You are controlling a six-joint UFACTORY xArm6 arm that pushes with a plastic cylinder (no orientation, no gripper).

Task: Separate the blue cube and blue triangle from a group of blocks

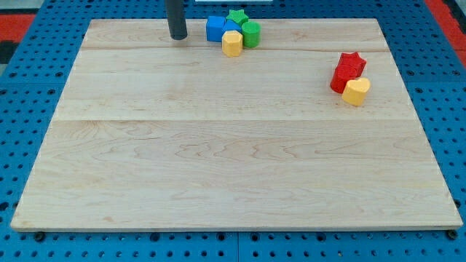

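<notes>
A tight group of blocks sits at the view's top, middle. In it are a blue cube (214, 28), a blue triangle (231, 28) mostly hidden behind a yellow block (232, 44), a green star (237, 16) and a green cylinder (251, 33). The blocks touch one another. My tip (178, 36) stands on the board just to the view's left of the blue cube, a small gap apart from it.
A red star (352, 62), a red block (339, 78) and a yellow heart (356, 92) cluster at the view's right. The wooden board (233, 160) lies on a blue pegboard (22, 131).
</notes>
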